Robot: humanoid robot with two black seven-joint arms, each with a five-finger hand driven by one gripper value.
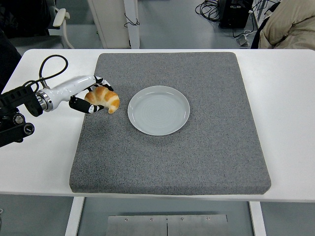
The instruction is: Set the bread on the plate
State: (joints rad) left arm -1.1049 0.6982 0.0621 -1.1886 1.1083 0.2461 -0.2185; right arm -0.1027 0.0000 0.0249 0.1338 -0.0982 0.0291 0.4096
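Note:
A golden croissant [104,99] is held in my left hand [91,97], just left of the plate and lifted a little above the grey mat. The hand's white and black fingers [83,106] are curled around the croissant's left end. A round pale grey plate [159,110] lies empty at the middle of the mat, a few centimetres to the right of the croissant. My right arm is not in view.
The grey mat [197,157] covers most of the white table [290,118]. A black cable [49,66] loops behind my left forearm. Some beige cloth [290,24] shows at the top right, beyond the table.

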